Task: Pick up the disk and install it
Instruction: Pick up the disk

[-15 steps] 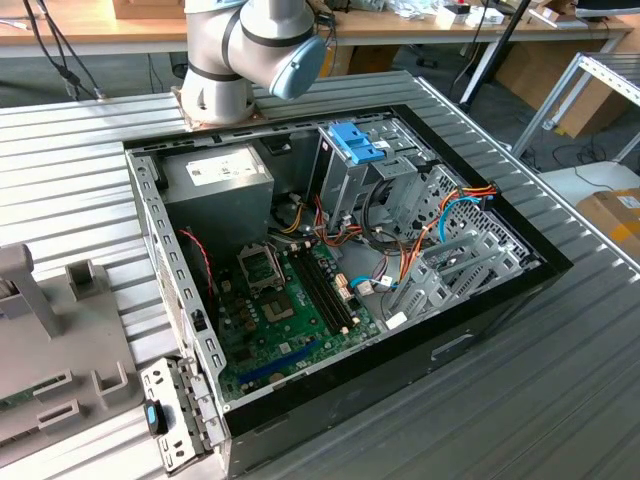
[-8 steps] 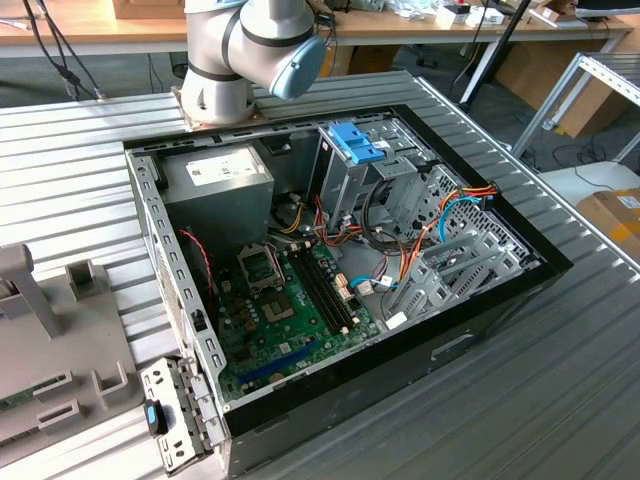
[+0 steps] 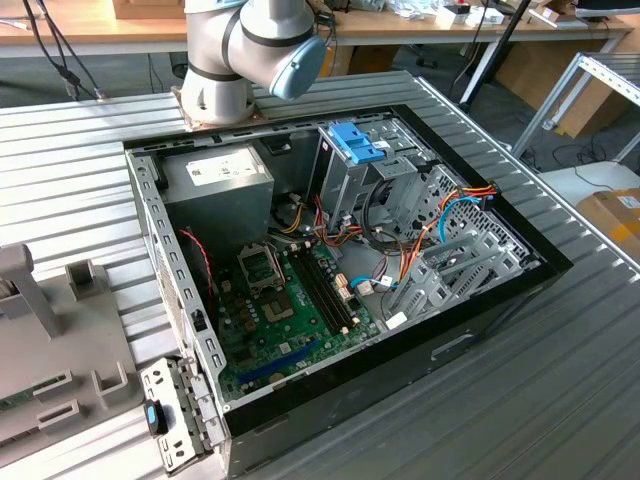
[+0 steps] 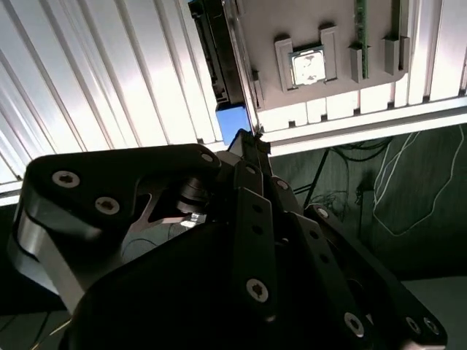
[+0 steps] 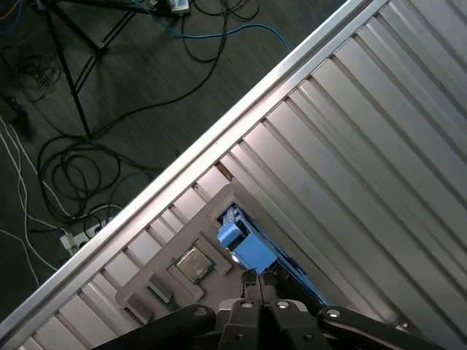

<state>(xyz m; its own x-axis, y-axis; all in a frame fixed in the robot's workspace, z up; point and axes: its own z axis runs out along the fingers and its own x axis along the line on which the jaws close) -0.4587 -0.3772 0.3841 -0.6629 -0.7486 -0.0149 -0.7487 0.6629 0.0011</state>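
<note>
The end effector point(image 4: 252, 146) hovers over the disk point(image 5: 244, 244) with its fingers drawn together on nothing. The disk stands on edge in a grey fixture point(image 4: 306, 22) close to the bench point(image 5: 350, 146) edge, next to a recessed processor point(image 4: 307, 67). With fingers this narrow, a descent would likely strike the blue frame instead of straddling it, possibly tipping the disk toward the floor. The open computer case point(image 3: 480, 330) holds the motherboard point(image 3: 290, 310), power supply point(image 3: 220, 180), a metal drive cage point(image 3: 345, 185) and loose cables point(image 3: 400, 260), which could snag.
</note>
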